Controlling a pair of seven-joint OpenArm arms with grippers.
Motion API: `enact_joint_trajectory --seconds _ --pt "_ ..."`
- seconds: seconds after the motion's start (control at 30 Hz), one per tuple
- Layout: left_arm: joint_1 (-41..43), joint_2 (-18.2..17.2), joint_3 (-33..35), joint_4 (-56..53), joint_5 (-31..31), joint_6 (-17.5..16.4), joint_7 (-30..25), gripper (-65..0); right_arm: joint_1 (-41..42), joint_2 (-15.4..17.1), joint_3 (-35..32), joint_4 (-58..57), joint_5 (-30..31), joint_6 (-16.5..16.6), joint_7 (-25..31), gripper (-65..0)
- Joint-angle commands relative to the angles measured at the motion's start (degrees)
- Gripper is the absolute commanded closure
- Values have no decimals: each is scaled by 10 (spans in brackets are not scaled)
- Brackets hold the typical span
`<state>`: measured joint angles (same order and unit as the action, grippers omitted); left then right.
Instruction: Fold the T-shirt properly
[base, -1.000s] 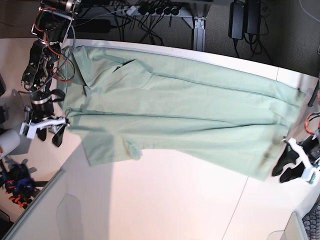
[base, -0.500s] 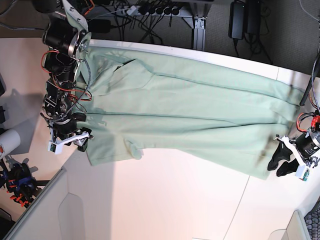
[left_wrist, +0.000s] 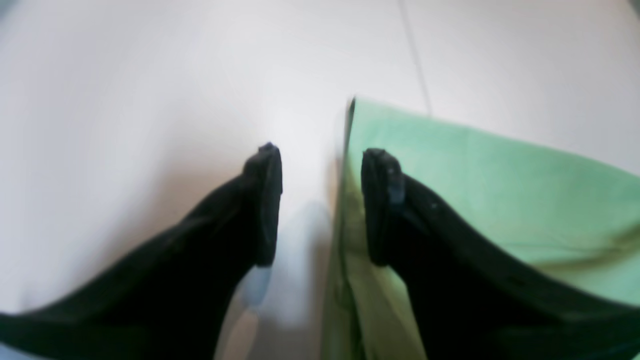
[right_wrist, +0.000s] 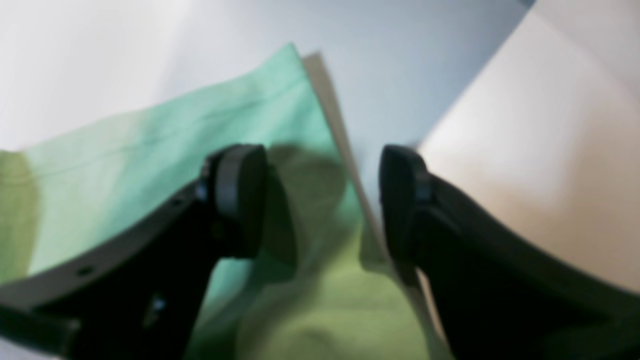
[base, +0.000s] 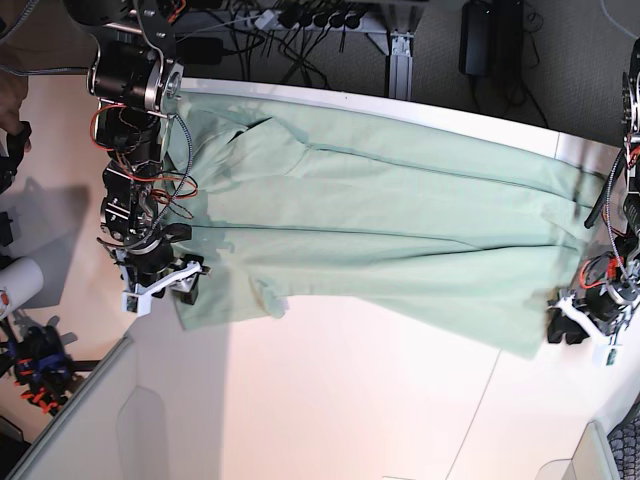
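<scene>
We see the left gripper (left_wrist: 320, 200) spread apart astride the T-shirt (base: 390, 235) edge at lower right of the base frame, the right gripper (right_wrist: 320, 200) likewise released at its lower-left corner; the shirt lies flat across the white table (base: 330, 400)

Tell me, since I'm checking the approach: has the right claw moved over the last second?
Yes. In the base view the right claw has moved from bare table beside the shirt onto the shirt's near corner.
</scene>
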<state>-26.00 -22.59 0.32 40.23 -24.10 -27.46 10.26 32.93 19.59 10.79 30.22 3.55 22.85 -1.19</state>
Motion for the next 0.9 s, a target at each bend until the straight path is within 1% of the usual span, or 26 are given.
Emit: enact_joint_trajectory --seconds 0.0,0.13,0.3,0.43,0.63,0.67,0.7,0.77,0.8,0.83,0.87 --pt "-25 -2 -2 -4 -1 -4 -15 -295 15 3 1 7 3 1 0 -358" --pt "-43 9 14 -49 3 -4 -19 -295 15 2 1 7 3 1 -2 -358" --pt "-45 14 51 -53 4 -6 -23 -295 15 2 1 7 4 1 -2 -358" --pt "-47 22 55 -53 4 -23 -23 -295 15 2 1 7 5 1 -3 -358" --pt "-46 27 62 -53 11 -24 -10 -289 15 2 1 7 5 1 -3 -358" --pt "-46 27 63 -53 12 -24 -13 -273 15 2 1 7 5 1 -3 -357" --pt "-46 27 64 -53 12 -24 -17 -243 15 2 1 7 5 1 -3 -356" --pt "-46 27 64 -53 12 -30 -27 -162 15 2 1 7 5 1 -3 -350" --pt "-46 26 64 -53 12 -35 -30 -121 15 2 1 7 5 1 -3 -314" --pt "-46 26 64 -53 12 -42 -36 -79 15 2 1 7 5 1 -3 -255" --pt "-46 26 64 -53 12 -50 -42 -37 15 2 1 8 5 1 -3 -181"
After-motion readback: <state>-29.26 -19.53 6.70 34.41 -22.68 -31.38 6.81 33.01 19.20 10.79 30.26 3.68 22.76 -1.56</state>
